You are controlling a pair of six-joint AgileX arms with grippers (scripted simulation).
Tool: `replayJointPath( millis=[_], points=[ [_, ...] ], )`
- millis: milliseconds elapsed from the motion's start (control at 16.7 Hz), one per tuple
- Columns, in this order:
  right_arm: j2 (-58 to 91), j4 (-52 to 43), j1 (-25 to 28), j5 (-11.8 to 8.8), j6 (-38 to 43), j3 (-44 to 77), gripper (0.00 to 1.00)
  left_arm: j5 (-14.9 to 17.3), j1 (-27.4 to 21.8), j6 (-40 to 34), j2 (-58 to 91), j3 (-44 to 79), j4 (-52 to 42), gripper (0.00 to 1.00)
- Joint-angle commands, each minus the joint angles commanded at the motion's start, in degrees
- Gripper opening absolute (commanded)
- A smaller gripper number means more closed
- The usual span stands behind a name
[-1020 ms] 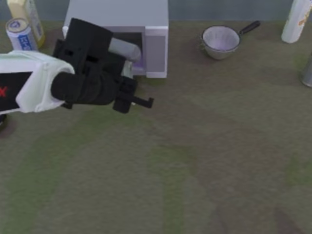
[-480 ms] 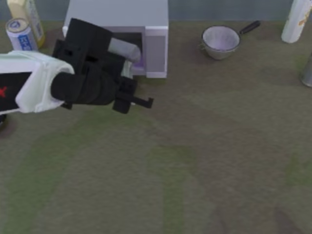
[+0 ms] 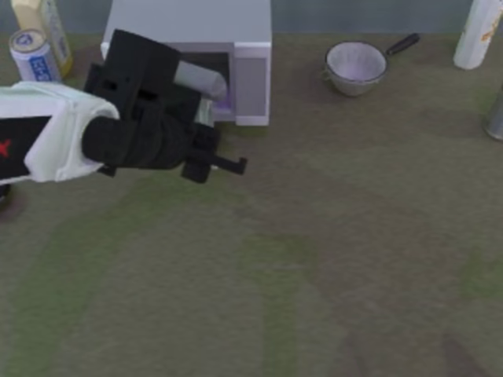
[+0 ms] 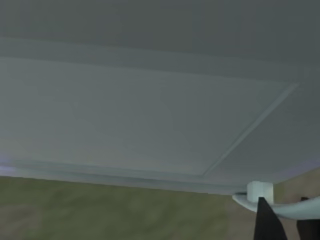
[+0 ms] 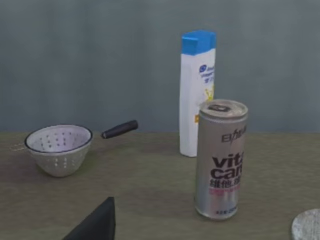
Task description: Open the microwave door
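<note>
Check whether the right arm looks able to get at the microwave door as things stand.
Probably not easily: the left arm hangs right over the door at the microwave, and the right arm is out of the top view, near the can.

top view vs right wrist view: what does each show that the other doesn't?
Top view only: the microwave with its purple interior exposed, the left arm's gripper in front of it, and a blue-labelled can beside a yellow bottle at far left.

Right wrist view only: the silver can's label and pull-tab top, and the shampoo bottle's blue cap.

Both: the white colander with its black handle, and the olive tabletop.
</note>
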Motion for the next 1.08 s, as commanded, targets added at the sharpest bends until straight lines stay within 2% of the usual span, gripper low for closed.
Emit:
replayJointPath(
  millis=[240,660,1080],
  points=[
    [0.0,0.0,0.0,0.0,0.0,0.0,1.0,0.0,0.0,0.0,0.0,0.0,0.0,0.0],
    [0.0,0.0,0.0,0.0,0.0,0.0,1.0,2.22,1.07,2.56,-1.1,-1.26,0.03,0.0],
    [0.0,0.0,0.0,0.0,0.0,0.0,1.0,2.25,1.09,2.62,-1.11,-1.29,0.02,0.0]
  ],
)
